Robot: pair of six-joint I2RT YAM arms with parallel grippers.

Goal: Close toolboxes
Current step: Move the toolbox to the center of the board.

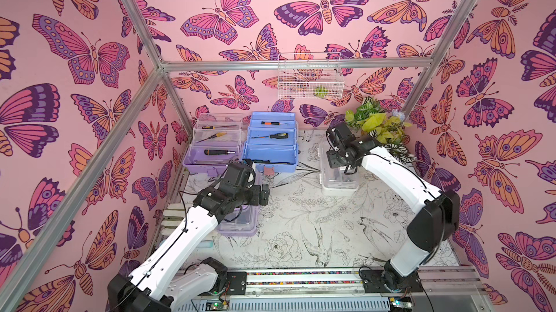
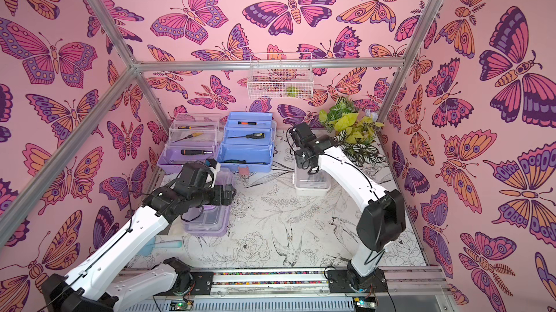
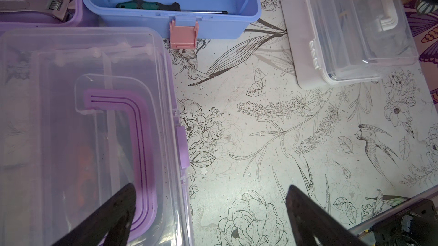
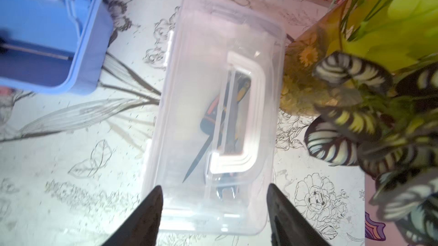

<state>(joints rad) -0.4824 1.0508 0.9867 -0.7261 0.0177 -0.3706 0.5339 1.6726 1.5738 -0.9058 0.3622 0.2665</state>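
While the left pincer (image 3: 211,190) hangs spread wide and empty over the lidded lilac toolbox (image 3: 71,114), the right pincer (image 4: 214,189), spread and empty on its bent arm, points down over the white toolbox (image 4: 213,43) on the desk (image 4: 71,161).

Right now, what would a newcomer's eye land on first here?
The pink butterfly-print walls surround everything. Against the back wall, a blue plastic toolbox and a lilac plastic toolbox beside it stand fanned open, screwdrivers on their tiers. A leafy green plant fills the far corner beside the right arm.
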